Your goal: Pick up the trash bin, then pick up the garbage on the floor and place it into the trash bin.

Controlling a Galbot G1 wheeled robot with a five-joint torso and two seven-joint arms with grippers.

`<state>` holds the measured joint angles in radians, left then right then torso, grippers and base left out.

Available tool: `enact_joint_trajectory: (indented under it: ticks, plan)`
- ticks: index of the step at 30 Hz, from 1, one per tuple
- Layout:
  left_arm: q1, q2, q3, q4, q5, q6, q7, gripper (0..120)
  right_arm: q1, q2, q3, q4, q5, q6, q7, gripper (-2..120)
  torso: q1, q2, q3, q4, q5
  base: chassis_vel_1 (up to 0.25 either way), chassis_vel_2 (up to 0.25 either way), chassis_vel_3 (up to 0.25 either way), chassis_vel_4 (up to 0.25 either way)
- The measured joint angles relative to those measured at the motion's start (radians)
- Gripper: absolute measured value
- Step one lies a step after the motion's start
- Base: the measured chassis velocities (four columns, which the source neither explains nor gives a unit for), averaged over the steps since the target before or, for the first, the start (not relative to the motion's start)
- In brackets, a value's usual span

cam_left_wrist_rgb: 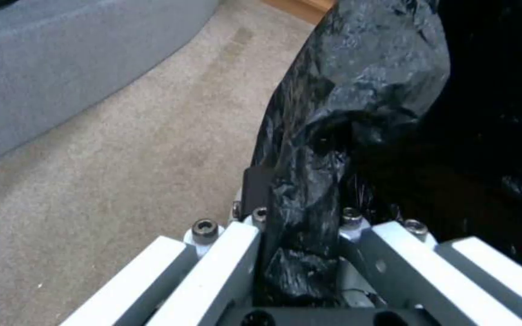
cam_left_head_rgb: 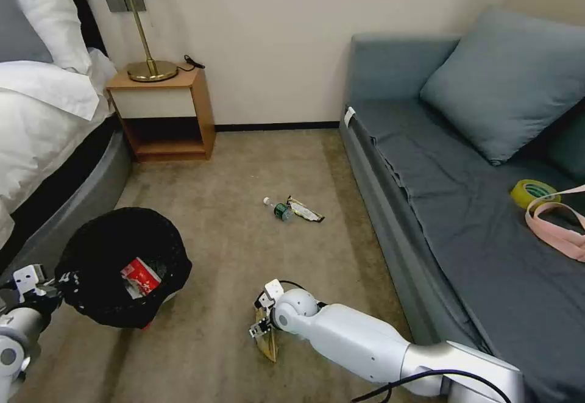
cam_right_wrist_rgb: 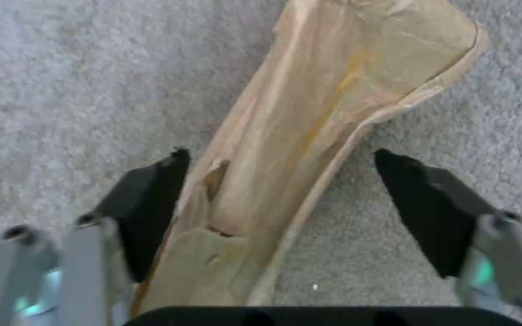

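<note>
Beige carpet (cam_left_head_rgb: 231,171) runs between the bed (cam_left_head_rgb: 36,116) on my left and the grey-blue sofa (cam_left_head_rgb: 463,208) on my right, with a wooden nightstand (cam_left_head_rgb: 164,110) against the far wall. My left gripper (cam_left_wrist_rgb: 297,226) has its jaws clamped on the rim of the trash bin (cam_left_head_rgb: 119,263), pinching the crinkly black liner, and holds the bin low at my left side. A red-and-white packet (cam_left_head_rgb: 141,276) lies inside it; I cannot read its printing. My right gripper (cam_right_wrist_rgb: 279,203) is down at the carpet in front of me, jaws apart on either side of the tan flattened wrapper (cam_right_wrist_rgb: 309,136), one black pad touching its edge, the other still apart from it. The wrapper shows no legible writing. Farther out on the carpet, a small clear bottle (cam_left_head_rgb: 277,208) with a green label lies touching a yellowish-black snack wrapper (cam_left_head_rgb: 306,210); neither label is readable. A yellow tape roll (cam_left_head_rgb: 534,192) and pink strap (cam_left_head_rgb: 557,226) rest on the sofa.
</note>
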<state>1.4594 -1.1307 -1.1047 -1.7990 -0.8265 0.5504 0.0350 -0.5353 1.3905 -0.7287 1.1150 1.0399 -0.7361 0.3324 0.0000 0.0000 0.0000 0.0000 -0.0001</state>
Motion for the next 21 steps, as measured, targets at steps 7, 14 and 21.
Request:
enact_joint_trajectory:
  ticks: [7,14,21]
  plan:
    - [-0.004,-0.002,0.002,0.007,0.001,-0.003,0.002,2,0.0,-0.002,0.002,-0.007,-0.01,0.001,-0.02,51,0.0,0.0,0.0,0.0,0.0,0.0,0.0,0.0,0.0]
    - [-0.006,-0.002,0.005,0.005,-0.004,-0.003,0.002,2,-0.004,-0.002,0.009,-0.01,-0.021,0.015,-0.023,29,0.0,0.0,0.0,0.0,0.0,0.0,0.0,0.0,0.0]
    - [-0.009,-0.001,0.007,0.009,-0.029,0.001,-0.001,2,0.014,-0.029,0.044,0.023,-0.067,0.067,-0.023,1,0.0,0.0,0.0,0.0,0.0001,0.0,0.0,0.0,0.0]
